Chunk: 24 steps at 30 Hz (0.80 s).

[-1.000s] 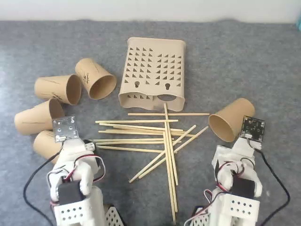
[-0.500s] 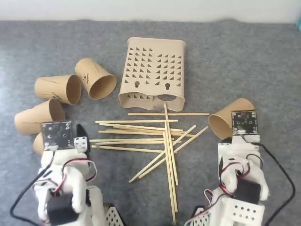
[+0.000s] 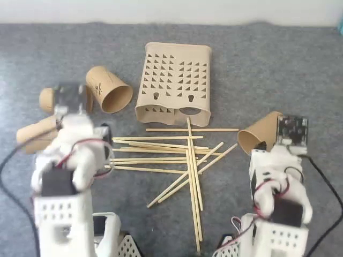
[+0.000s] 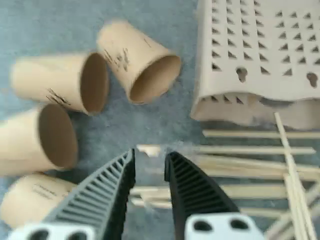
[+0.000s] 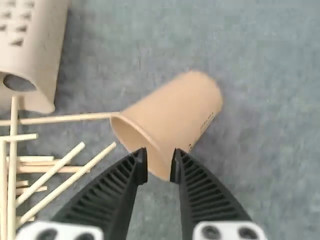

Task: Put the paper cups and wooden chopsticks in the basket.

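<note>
The beige perforated basket (image 3: 174, 80) lies at the back middle of the grey carpet. Several wooden chopsticks (image 3: 177, 155) are scattered in front of it. Brown paper cups lie on their sides: one (image 3: 110, 89) left of the basket, more (image 3: 48, 99) beside it partly behind my left arm (image 3: 72, 147), and one (image 3: 261, 134) on the right. My left gripper (image 4: 150, 161) hovers over the chopsticks' left ends (image 4: 150, 150), near several cups (image 4: 142, 62), narrowly open and holding nothing. My right gripper (image 5: 159, 162) hangs just above the right cup's (image 5: 172, 125) rim, narrowly open, holding nothing.
Grey carpet covers the table up to a pale wall at the back. Both arm bases (image 3: 268, 235) stand at the front edge. Bare carpet lies right of the basket (image 5: 32, 45) and behind the right cup.
My left arm has risen and swung forward over the left cups, hiding some of them. My right arm has lifted and edged toward the right cup. Cups, chopsticks and basket have not moved.
</note>
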Available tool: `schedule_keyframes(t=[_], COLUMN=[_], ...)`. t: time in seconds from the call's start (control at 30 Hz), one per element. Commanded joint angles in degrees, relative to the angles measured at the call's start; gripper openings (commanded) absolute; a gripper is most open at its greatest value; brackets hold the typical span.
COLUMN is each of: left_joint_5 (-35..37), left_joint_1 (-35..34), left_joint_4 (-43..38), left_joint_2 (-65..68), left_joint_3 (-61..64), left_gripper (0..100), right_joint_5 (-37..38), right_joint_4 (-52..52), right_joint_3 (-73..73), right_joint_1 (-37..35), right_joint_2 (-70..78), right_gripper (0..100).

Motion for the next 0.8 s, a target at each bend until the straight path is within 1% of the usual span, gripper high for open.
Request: schedule_keyframes(t=[0.0,0.07,0.2,0.33,0.4,0.47,0.63,0.77], left_joint_5=[2.2,3.2,4.7,7.9,9.3,9.1,6.1,5.5], left_joint_1=[4.5,6.4,8.9,9.6,9.3,9.2,9.5,9.1], left_joint_4=[-0.2,-1.5,-8.1,-13.9,-17.4,-21.7,-36.2,-47.7], left_joint_2=[9.7,13.7,20.6,26.0,28.3,30.3,33.0,33.4], left_joint_3=[-5.6,-6.2,-6.1,-6.1,-5.9,-4.9,2.3,8.7], left_gripper=[9,9,11,20,23,24,24,24], right_joint_5=[-3.2,-5.1,-7.6,-7.5,-7.4,-7.5,-7.6,-7.5], right_joint_4=[-3.2,-6.4,-14.9,-20.1,-20.7,-20.3,-20.8,-20.9], right_joint_3=[-6.1,-7.7,-8.1,-8.2,-8.2,-8.0,-6.4,-5.0], right_joint_1=[1.0,2.9,3.7,5.8,7.1,7.2,7.2,7.2], right_joint_2=[14.2,21.8,35.6,44.3,44.8,44.1,41.4,39.2], right_gripper=[10.1,10.1,10.4,10.2,10.2,10.2,10.2,10.3])
